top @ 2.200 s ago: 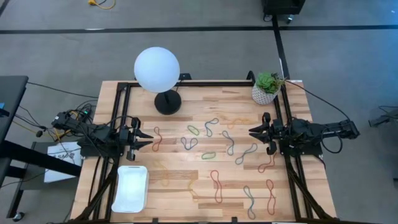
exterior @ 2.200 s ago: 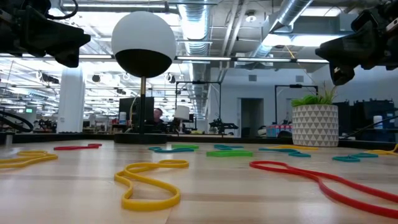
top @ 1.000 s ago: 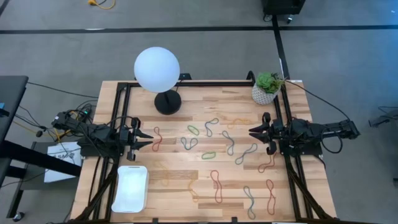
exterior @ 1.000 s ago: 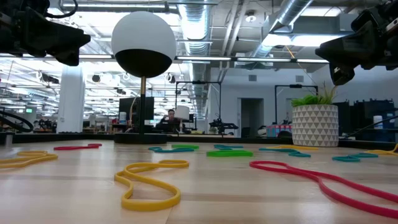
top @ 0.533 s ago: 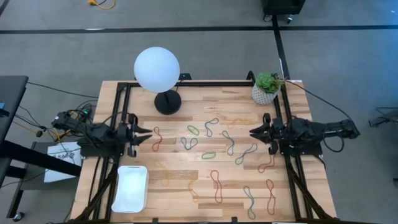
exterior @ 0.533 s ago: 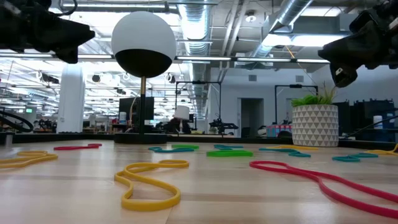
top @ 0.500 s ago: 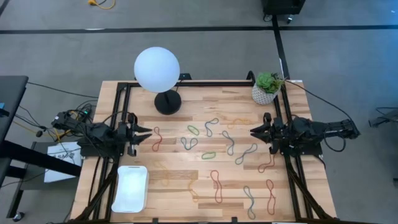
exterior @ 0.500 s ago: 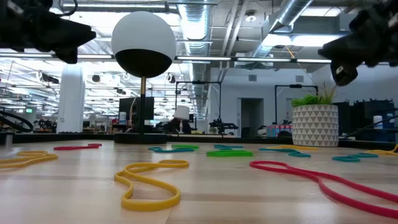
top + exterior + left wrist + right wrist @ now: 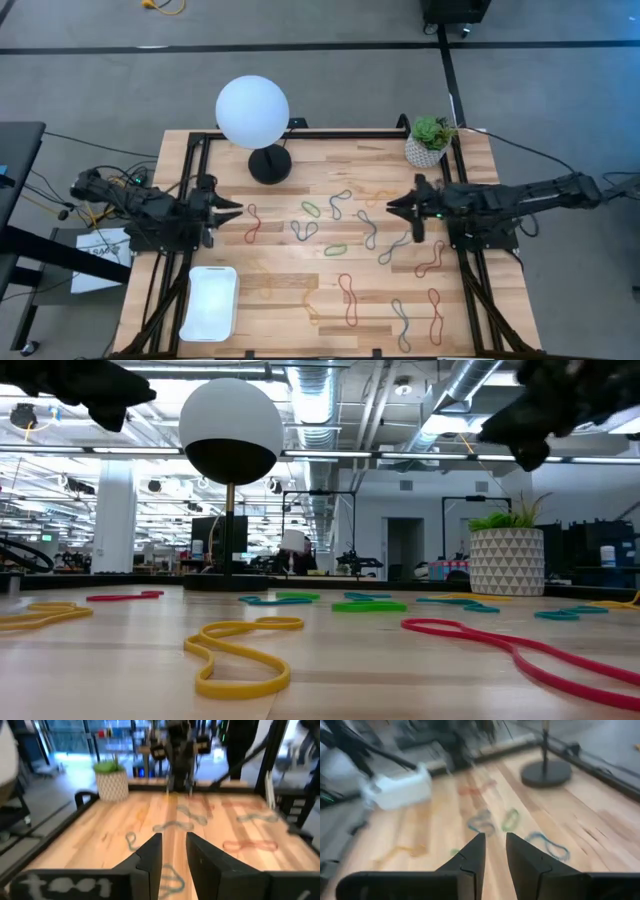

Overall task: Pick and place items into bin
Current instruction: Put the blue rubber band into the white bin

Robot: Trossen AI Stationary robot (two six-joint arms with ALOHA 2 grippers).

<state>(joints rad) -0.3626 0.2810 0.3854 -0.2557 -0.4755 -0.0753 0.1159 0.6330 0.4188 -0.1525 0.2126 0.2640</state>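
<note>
Right pincer (image 9: pixel 392 207) out over the middle-right of the desk (image 9: pixel 300 300), fingers slightly apart, nothing between them, aimed at the scattered rubber bands (image 9: pixel 340 249), probably lining up a first grab. Left pincer (image 9: pixel 236 209) by the left edge, also a narrow gap and empty, likely just parked clear. Bands spread across the centre and right side. White bin (image 9: pixel 209 302) sitting empty at the near-left corner, handy for drops. Globe lamp (image 9: pixel 252 111) and plant pot (image 9: pixel 427 148) along the far edge.
</note>
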